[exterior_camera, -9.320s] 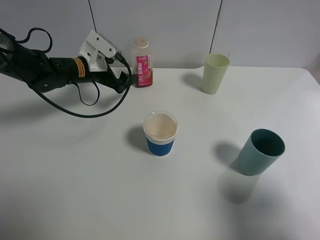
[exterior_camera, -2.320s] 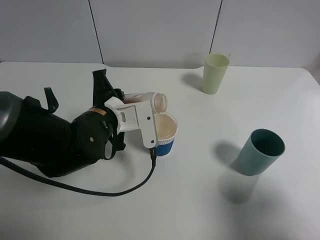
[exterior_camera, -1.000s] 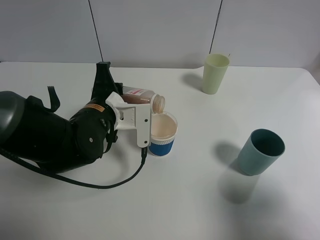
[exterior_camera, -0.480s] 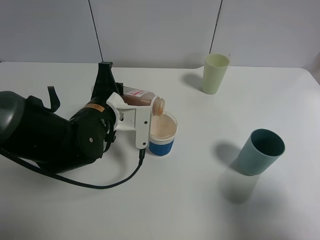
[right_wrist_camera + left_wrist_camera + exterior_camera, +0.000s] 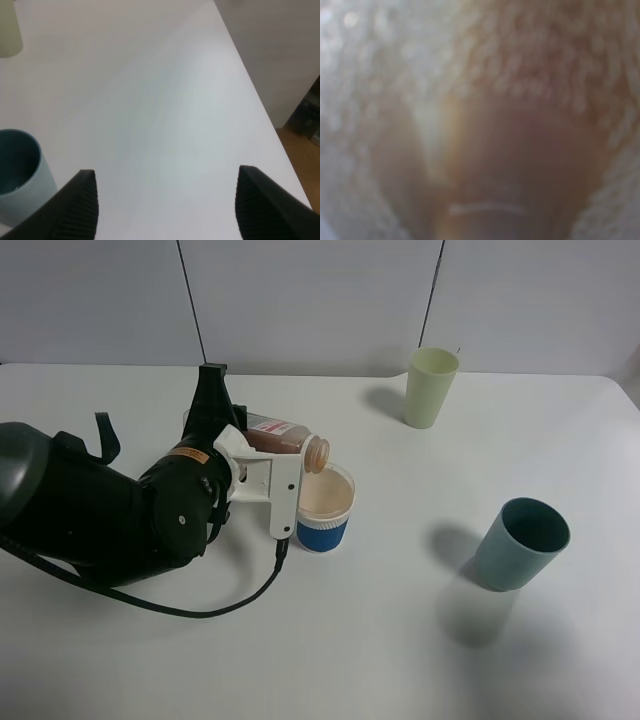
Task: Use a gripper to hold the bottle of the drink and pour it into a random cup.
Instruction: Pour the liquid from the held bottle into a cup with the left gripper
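My left gripper (image 5: 236, 432) is shut on the bottle of the drink (image 5: 287, 438), a small bottle with a pink label and brown liquid. The bottle lies tipped nearly flat, with its neck (image 5: 317, 452) just above the far-left rim of the cup (image 5: 322, 506), a white cup with a blue sleeve. I cannot make out a stream. In the left wrist view the bottle (image 5: 520, 150) fills the frame as a brown blur. My right gripper (image 5: 167, 210) is open over bare table and is out of the exterior view.
A tall pale green cup (image 5: 430, 387) stands at the back right. A teal cup (image 5: 522, 543) stands at the right and also shows in the right wrist view (image 5: 15, 175). The left arm's black cable (image 5: 215, 606) loops on the table. The table's edge (image 5: 260, 107) is near my right gripper.
The bottle stood upright at the back; my left gripper has lifted it and tipped it over the blue-sleeved cup. Over the last second its neck has held still.
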Tool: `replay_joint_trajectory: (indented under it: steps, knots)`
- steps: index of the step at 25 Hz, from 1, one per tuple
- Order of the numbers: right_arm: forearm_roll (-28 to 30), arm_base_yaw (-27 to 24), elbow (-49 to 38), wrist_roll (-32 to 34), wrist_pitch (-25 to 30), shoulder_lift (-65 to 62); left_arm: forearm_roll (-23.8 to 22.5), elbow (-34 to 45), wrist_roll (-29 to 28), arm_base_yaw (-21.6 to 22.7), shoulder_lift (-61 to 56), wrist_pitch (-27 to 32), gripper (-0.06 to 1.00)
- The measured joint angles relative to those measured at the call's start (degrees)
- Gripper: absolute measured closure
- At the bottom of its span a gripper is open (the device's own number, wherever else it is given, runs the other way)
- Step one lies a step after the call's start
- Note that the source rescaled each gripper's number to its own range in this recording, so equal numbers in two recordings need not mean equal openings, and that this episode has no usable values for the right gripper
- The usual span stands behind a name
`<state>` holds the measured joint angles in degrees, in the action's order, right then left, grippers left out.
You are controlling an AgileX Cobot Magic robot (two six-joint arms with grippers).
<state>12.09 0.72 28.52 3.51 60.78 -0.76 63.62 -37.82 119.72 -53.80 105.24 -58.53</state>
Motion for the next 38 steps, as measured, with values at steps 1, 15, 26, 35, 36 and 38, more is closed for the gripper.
replay_joint_trajectory:
  steps: [1,15,26,35,36,38]
  knots:
    - [0.0,0.0,0.0,0.0,0.0,0.0,0.0,0.0,0.24,0.0,0.0,-0.02,0.92]
    - [0.0,0.0,0.0,0.0,0.0,0.0,0.0,0.0,2.08,1.28,0.0,-0.2,0.92]
    - [0.0,0.0,0.0,0.0,0.0,0.0,-1.26,0.0,3.35,1.28,0.0,-0.41,0.92]
    - [0.0,0.0,0.0,0.0,0.0,0.0,-1.33,0.0,4.62,1.28,0.0,-0.63,0.92]
    - [0.0,0.0,0.0,0.0,0.0,0.0,-1.33,0.0,4.66,1.28,0.0,-0.63,0.92]
    - [0.0,0.0,0.0,0.0,0.0,0.0,-1.33,0.0,4.66,1.28,0.0,-0.63,0.92]
